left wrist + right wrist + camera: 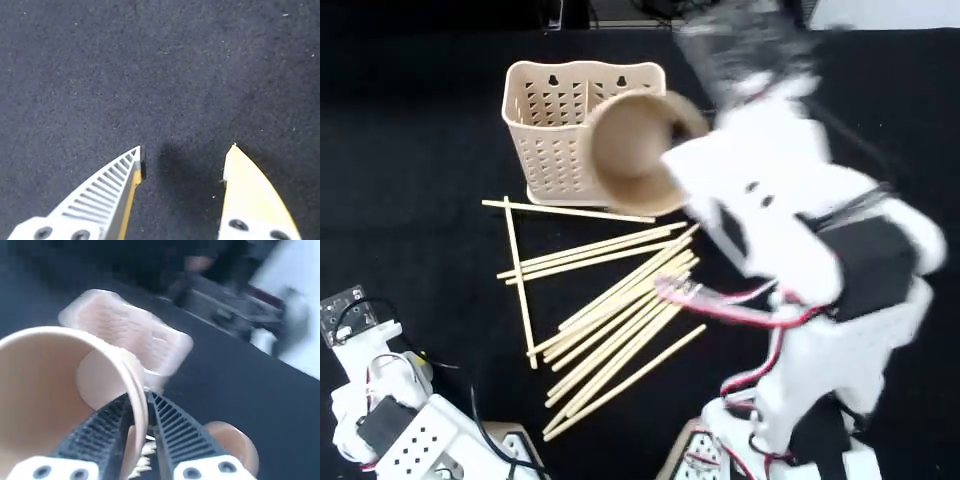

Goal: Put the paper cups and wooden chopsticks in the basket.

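Note:
My right gripper [137,397] is shut on the wall of a brown paper cup [55,390], one finger inside the rim and one outside. In the high view that paper cup [632,150] hangs tilted, mouth to the right, in front of the beige slotted basket [550,110], with the right gripper [675,165] at its right rim. The basket [125,335] stands just beyond the cup. A second paper cup [232,442] lies below the gripper. Several wooden chopsticks [620,310] lie scattered on the black cloth. My left gripper [186,150] is open over bare cloth, holding nothing.
The left arm [380,420] sits folded at the front left corner. The right arm's white body [820,260] covers the right half of the table. Two single chopsticks [517,270] lie apart to the left of the pile.

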